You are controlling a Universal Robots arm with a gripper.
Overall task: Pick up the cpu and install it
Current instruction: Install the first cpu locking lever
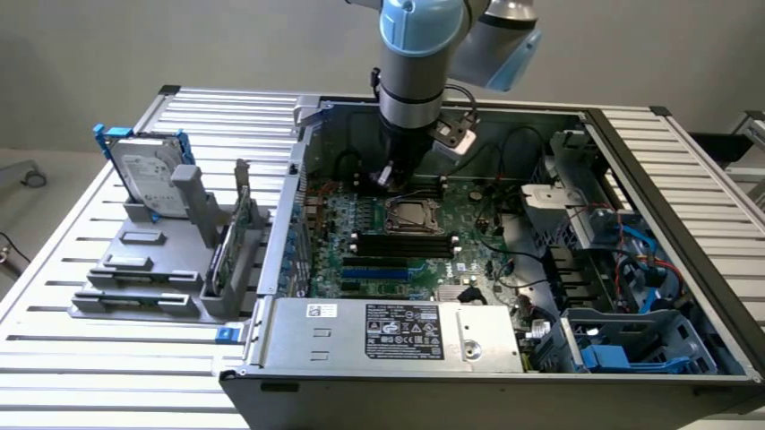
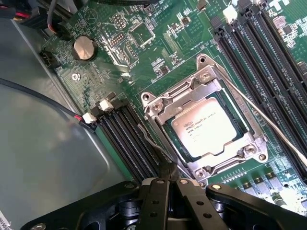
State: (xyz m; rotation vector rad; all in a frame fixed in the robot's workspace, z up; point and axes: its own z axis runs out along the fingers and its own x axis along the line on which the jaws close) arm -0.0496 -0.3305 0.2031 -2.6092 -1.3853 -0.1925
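CPU lies flat and square inside the metal socket frame on the green board, silver top up. Just beside the frame's corner the gripper hovers with its fingers pressed together and holding nothing, the tips close to a thin wire lever. The arm stands upright inside the open computer case on the slatted worktop. To my eye the chip is seated, so any push belongs on the lever alone: slow and straight, clear of the chip and the memory slots alongside.
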